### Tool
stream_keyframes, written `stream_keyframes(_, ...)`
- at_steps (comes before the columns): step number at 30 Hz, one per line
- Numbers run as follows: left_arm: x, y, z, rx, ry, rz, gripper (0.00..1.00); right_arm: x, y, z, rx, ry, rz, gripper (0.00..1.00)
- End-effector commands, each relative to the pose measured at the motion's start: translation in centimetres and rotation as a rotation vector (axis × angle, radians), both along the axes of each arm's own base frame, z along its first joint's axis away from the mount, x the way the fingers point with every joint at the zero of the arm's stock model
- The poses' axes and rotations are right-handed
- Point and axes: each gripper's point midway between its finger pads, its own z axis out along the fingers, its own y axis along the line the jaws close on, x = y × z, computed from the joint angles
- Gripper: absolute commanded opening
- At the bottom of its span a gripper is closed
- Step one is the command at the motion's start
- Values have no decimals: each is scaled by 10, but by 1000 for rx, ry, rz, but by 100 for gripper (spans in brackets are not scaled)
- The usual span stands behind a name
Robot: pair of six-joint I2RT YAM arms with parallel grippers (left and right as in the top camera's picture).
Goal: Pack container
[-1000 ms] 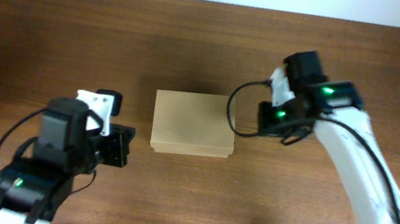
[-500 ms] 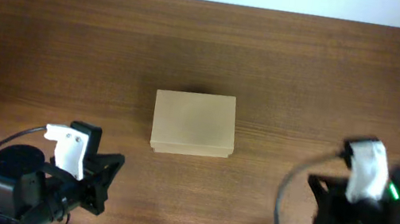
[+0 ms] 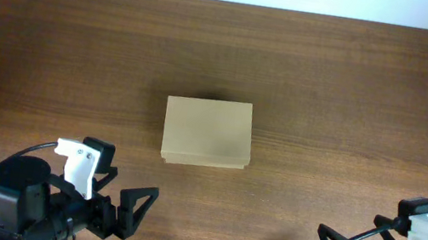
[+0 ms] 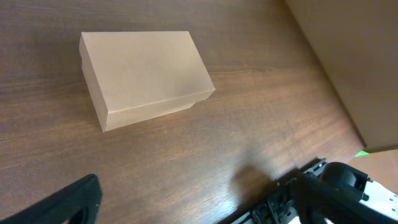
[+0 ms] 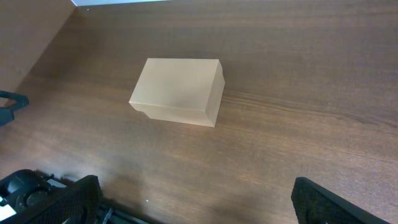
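The left hand [image 3: 125,182] hangs high at the near edge of the counter [image 3: 52,51] with its fingers spread wide and nothing in them. The right hand [image 5: 202,202] is up at the near edge on the other side, fingers just as wide, holding nothing too. Out in front of them, in the middle of the counter, sits the container [image 3: 207,132]. It is well apart from both hands and lies between them, a bit to the left of the halfway spot, so I think the left hand has the shorter reach. The box lies flat with its long side running left to right across the counter, and one long face turned toward the arms. Its lid is down and looks shut, with a thin lip showing along that near long side. I see nothing else lying around to put in it
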Motion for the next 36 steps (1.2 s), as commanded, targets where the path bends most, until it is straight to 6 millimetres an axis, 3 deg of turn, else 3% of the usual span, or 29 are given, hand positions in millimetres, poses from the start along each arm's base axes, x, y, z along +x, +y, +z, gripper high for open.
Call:
stream_keyframes(1,-3,-2,8,-11,-26,-17,100,1,-1,2,-6,-10,-7,99)
stream_keyframes(20,-3,-2,8,-10,-27,-17,100,1,-1,2,-6,-10,-7,99)
stream_keyframes(26,9,40,8,138,-159,193,100,1,-1,2,-6,-10,-7,99)
stream_keyframes(31,9,50,11,265,-423,171,99,1,-1,2,-6,-10,-7,99)
stream_keyframes(36,11,58,-23,393,-522,145,100,1,-1,2,-6,-10,-6,99)
